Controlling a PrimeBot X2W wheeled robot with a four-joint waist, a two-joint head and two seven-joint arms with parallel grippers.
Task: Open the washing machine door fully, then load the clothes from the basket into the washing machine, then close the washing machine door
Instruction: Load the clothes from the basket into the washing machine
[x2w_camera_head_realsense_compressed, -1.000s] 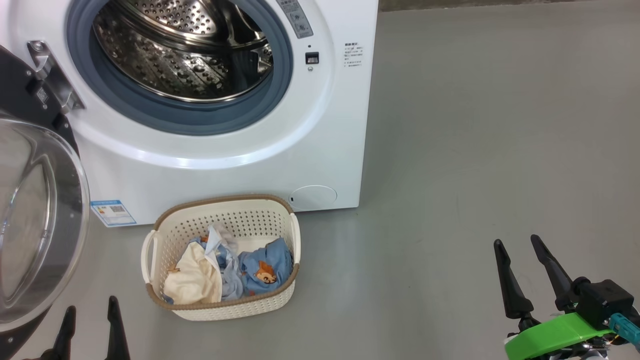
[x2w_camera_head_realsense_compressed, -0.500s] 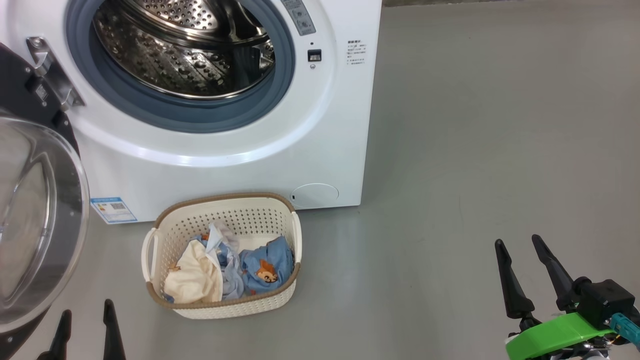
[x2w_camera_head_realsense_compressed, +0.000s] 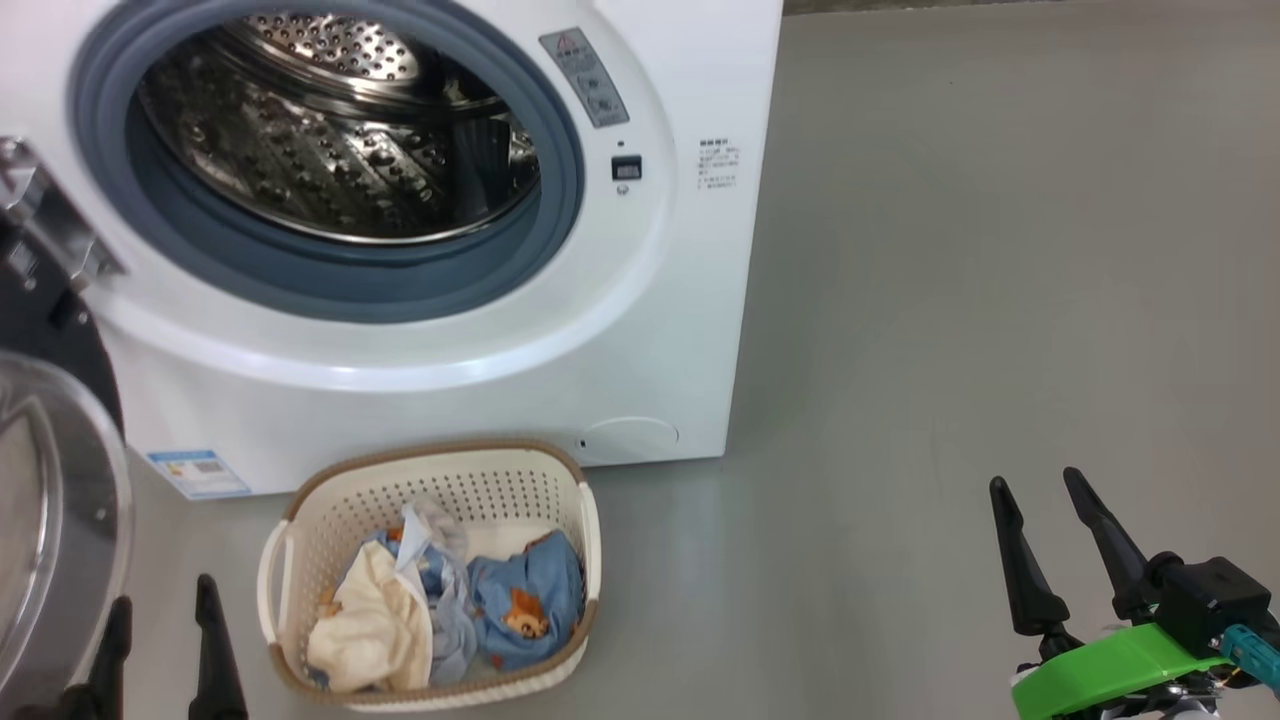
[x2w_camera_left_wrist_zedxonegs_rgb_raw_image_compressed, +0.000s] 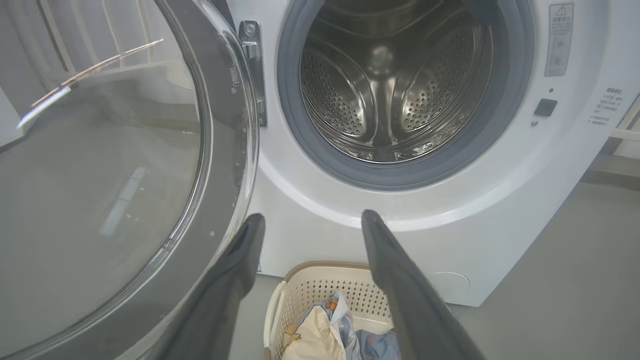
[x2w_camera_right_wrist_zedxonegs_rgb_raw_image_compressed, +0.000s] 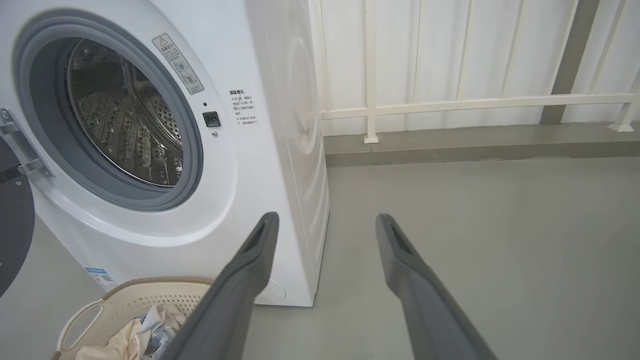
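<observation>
**Desk:** What do you have, biggest first?

**Operator:** I see the washing machine (x2w_camera_head_realsense_compressed: 640, 330) ahead of me, with its steel drum (x2w_camera_head_realsense_compressed: 330, 150) showing through the open mouth. The washing machine door (x2w_camera_head_realsense_compressed: 50, 520) is swung out on its hinge at my left, glass bowl facing me.

**Desk:** And the load?

**Operator:** The basket (x2w_camera_head_realsense_compressed: 470, 490) sits on the grey floor (x2w_camera_head_realsense_compressed: 950, 300) just in front of the machine, below the drum. The clothes (x2w_camera_head_realsense_compressed: 520, 600) lie inside it, blue print beside a cream piece.

**Desk:** Grippers?

**Operator:** My left gripper (x2w_camera_head_realsense_compressed: 162, 600) hangs just left of the basket, jaws wide, holding nothing. My right gripper (x2w_camera_head_realsense_compressed: 1035, 482) is well off to the right over the floor, jaws wide too and empty.
</observation>
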